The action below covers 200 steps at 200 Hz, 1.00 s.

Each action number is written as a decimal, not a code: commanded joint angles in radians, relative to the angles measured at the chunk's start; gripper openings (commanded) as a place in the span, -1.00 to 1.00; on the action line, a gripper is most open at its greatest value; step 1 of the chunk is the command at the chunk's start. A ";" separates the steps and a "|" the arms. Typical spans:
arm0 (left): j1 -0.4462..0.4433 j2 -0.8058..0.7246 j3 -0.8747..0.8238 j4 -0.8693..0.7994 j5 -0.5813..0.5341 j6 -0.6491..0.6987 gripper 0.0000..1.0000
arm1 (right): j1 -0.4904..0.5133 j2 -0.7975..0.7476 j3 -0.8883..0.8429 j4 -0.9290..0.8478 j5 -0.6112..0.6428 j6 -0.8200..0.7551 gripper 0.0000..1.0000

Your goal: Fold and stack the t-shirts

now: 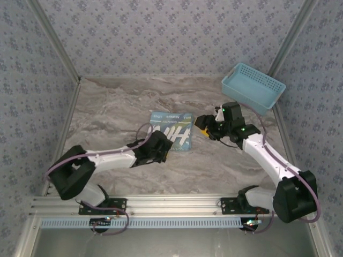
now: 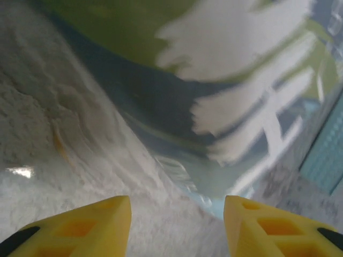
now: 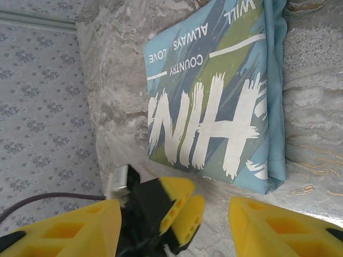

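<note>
Light-blue lattice basket (image 1: 253,84) far right, folded t-shirt (image 1: 172,130) on table (image 1: 118,107), well apart

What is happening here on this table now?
Two robot arms are working on one folded blue t-shirt lying flat in the middle of the table. The left gripper is at its near left corner, the right gripper beside its right edge. Both are open and hold nothing. A blue basket stands at the far right corner.
</note>
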 commanded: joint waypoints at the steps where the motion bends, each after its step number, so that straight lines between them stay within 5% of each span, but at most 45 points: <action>1: -0.017 0.073 0.042 0.019 -0.082 -0.338 -0.04 | -0.033 -0.034 0.029 -0.036 -0.065 -0.021 0.14; 50: 0.000 0.210 0.110 0.073 -0.141 -0.409 -0.11 | -0.070 -0.058 0.078 -0.066 -0.108 -0.025 0.13; 96: 0.086 0.291 0.168 0.114 -0.173 -0.397 -0.74 | -0.082 -0.095 0.063 -0.089 -0.112 -0.024 0.13; 153: 0.290 0.300 0.157 0.147 -0.145 -0.279 -1.00 | -0.086 -0.110 0.059 -0.094 -0.095 -0.020 0.13; 200: 0.597 0.294 0.131 0.179 -0.027 -0.042 -1.00 | -0.090 -0.086 0.064 -0.066 -0.092 -0.014 0.13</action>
